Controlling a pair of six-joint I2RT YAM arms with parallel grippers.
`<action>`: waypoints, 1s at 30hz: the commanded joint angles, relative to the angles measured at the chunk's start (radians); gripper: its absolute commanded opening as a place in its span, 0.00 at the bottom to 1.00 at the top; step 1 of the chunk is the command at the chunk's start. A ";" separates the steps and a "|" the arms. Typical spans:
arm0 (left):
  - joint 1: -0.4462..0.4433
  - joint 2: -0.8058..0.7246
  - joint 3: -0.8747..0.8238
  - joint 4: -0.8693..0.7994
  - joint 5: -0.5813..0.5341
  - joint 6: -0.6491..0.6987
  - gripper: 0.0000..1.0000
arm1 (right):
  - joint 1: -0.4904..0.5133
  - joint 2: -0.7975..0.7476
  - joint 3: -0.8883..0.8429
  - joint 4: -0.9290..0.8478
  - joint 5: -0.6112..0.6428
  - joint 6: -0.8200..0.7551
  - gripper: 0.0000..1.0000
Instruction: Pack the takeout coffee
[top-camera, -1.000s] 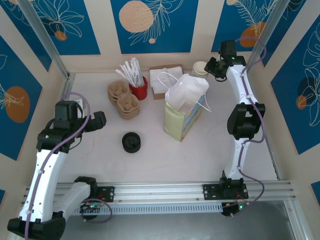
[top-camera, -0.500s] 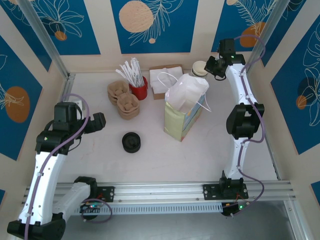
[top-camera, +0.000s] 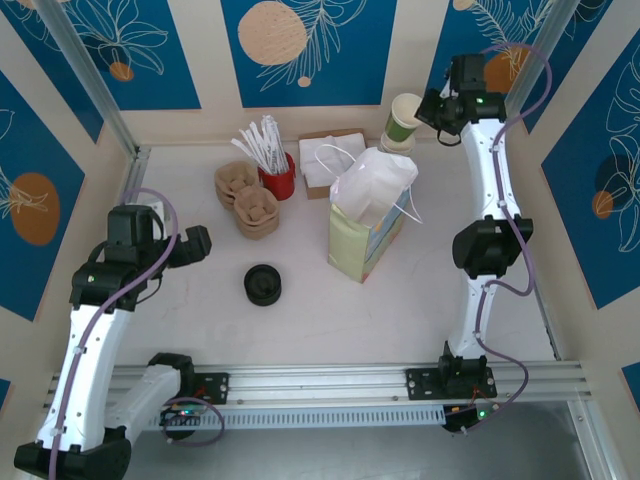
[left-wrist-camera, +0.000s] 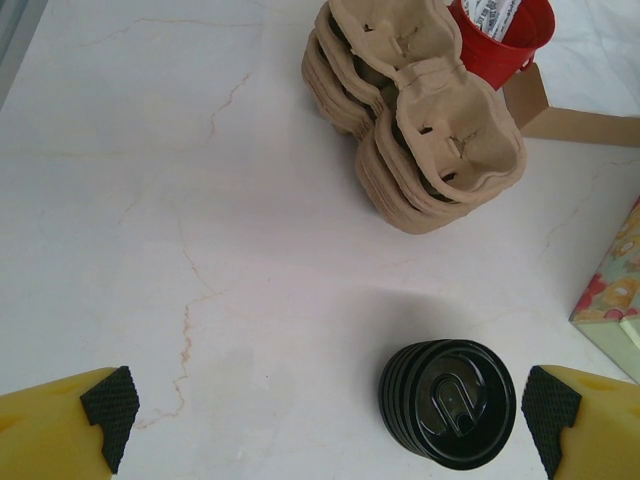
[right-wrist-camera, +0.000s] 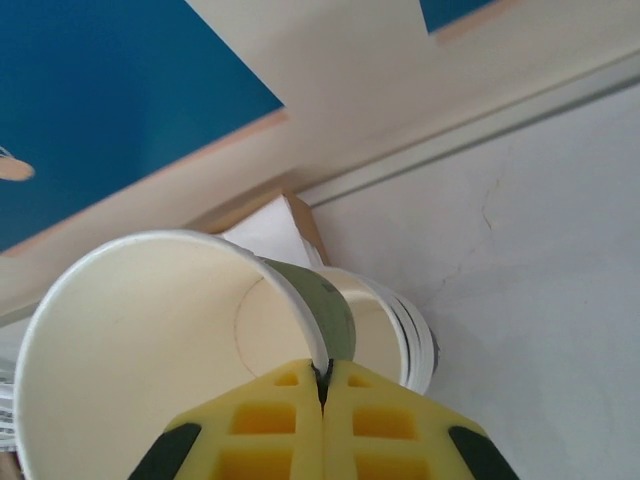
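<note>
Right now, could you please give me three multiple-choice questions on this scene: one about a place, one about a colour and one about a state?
1. Where does the stack of black lids lie?
A. on the table, nearer the arms than the cup carriers
B. on top of those carriers
C. inside the pot

2. What colour is the pot beside the cup carriers?
A. green
B. black
C. red

3. How is the right gripper?
A. wide open, holding nothing
B. shut on the rim of a lidless cup
C. shut on a black lid

Answers: 1 A, the top view shows the lids on bare table in front of the carriers. 2 C, the pot is plainly red. 3 B, the right wrist view shows its fingers pinching the cup's wall.
</note>
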 joint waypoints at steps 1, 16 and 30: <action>-0.005 -0.012 0.042 -0.028 -0.007 0.003 1.00 | -0.004 -0.047 0.098 -0.078 -0.028 -0.019 0.06; -0.006 -0.044 0.080 -0.050 0.069 -0.032 1.00 | -0.149 -0.538 -0.297 -0.080 -0.091 0.009 0.04; -0.005 -0.115 -0.116 0.009 0.172 -0.133 0.97 | -0.331 -1.186 -1.089 -0.074 -0.193 0.008 0.03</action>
